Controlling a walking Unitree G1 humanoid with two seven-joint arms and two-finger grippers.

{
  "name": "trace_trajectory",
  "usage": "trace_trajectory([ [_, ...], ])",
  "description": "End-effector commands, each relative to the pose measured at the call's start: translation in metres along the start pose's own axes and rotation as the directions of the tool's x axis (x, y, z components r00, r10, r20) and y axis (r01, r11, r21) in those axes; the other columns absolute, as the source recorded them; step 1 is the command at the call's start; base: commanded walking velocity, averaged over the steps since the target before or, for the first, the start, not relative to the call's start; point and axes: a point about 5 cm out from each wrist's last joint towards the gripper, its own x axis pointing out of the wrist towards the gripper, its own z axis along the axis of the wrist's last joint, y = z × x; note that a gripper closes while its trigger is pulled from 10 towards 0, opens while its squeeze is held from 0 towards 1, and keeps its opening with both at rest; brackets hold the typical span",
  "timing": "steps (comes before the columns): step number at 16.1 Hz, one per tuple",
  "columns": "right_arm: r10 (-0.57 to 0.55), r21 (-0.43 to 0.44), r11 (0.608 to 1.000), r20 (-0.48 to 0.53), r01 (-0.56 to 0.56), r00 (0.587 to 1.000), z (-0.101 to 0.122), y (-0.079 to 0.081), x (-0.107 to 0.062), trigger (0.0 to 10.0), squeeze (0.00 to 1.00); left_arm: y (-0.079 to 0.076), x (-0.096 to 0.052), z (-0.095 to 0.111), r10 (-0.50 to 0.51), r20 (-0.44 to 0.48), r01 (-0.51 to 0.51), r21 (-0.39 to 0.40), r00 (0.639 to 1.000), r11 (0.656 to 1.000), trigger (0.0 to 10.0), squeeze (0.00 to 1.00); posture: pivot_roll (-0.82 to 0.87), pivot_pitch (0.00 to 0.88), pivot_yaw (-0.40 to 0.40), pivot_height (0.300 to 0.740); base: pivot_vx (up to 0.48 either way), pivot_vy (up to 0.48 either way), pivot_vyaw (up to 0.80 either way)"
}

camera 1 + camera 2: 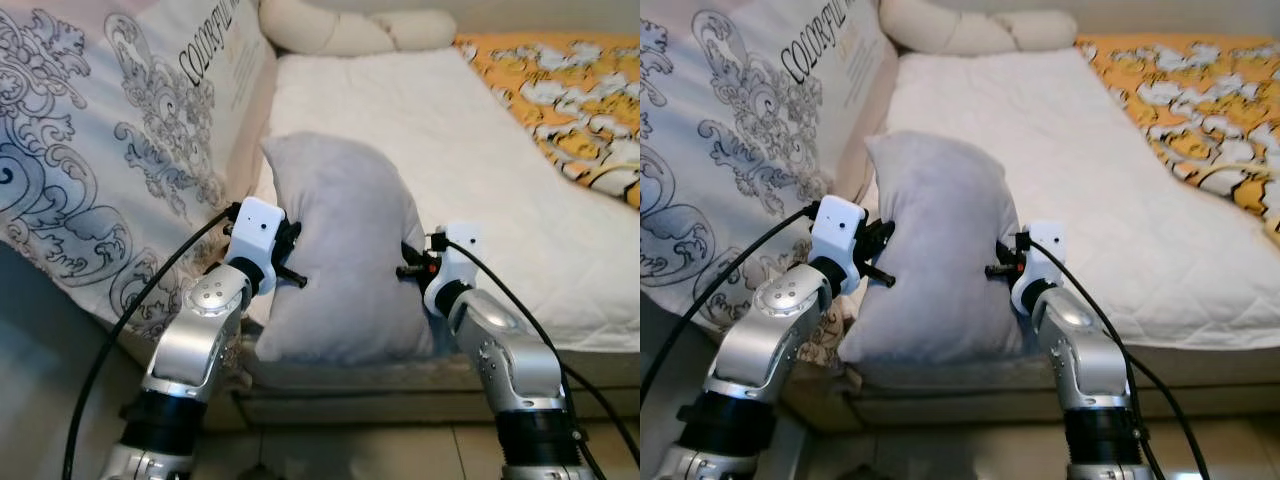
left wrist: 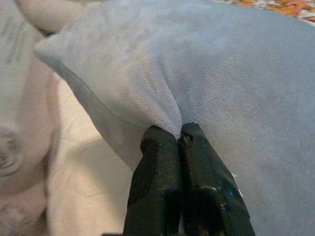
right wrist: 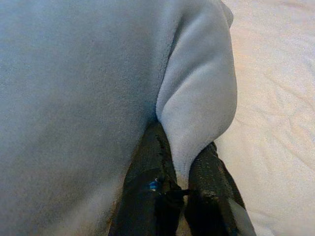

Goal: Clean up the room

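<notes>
The pillow (image 1: pixel 340 250) is soft grey cloth with a short, matt, fleecy nap, bunched where each hand pinches it. The left hand (image 2: pixel 179 135) has black fingers (image 2: pixel 157 172) with a rough, grainy matt skin; the right hand (image 3: pixel 184 169) looks the same. The arms (image 1: pixel 205 330) are smooth, shiny silver metal with glossy white plastic wrist housings. The mattress (image 1: pixel 480 170) wears white quilted cloth, matt. The blanket (image 1: pixel 570 95) is printed orange cloth.

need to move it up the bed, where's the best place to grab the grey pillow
By its two side edges, one gripper from each side. The grey pillow is wide and soft, so pinching a fold works: the left gripper and right gripper each clamp one.
</notes>
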Motion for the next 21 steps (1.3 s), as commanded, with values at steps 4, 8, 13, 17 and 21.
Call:
trace_trajectory([
  [4,0.036,-0.016,0.999,0.026,-0.036,0.999,0.0067,0.0101,0.0036,10.0,0.0,0.0012,0.0013,0.0098,-0.007,0.044,0.006,0.02,0.999,1.0,10.0,0.0,0.06,0.0,0.023,0.74,0.308,0.0,-0.2],
  [8,0.031,-0.036,0.999,0.036,-0.03,0.999,0.0081,0.0105,0.0039,10.0,0.0,0.0071,0.0008,0.0102,0.013,0.044,-0.014,0.019,0.999,1.0,10.0,0.0,0.06,0.0,0.027,0.74,0.351,0.0,0.0],
  [13,0.019,-0.058,0.998,0.04,-0.017,0.999,0.0064,0.0113,0.0038,10.0,0.0,0.0093,-0.0029,0.0058,0.028,0.034,-0.028,0.016,0.999,0.999,10.0,0.0,0.06,0.0,0.02,0.74,0.37,0.0,0.0],
  [17,0.019,-0.078,0.997,0.043,-0.015,0.999,0.0051,0.0119,0.0041,10.0,0.0,0.0092,-0.0052,0.0023,0.028,0.024,-0.028,0.015,0.999,0.999,10.0,0.0,0.07,0.0,0.019,0.74,0.371,0.0,0.0],
  [21,0.043,-0.118,0.992,0.046,-0.037,0.998,0.0059,0.0143,0.0054,10.0,0.0,0.0086,-0.0051,0.0032,0.023,0.026,-0.024,0.021,0.999,0.999,10.0,0.0,0.07,0.0,0.018,0.74,0.364,0.0,0.0],
])
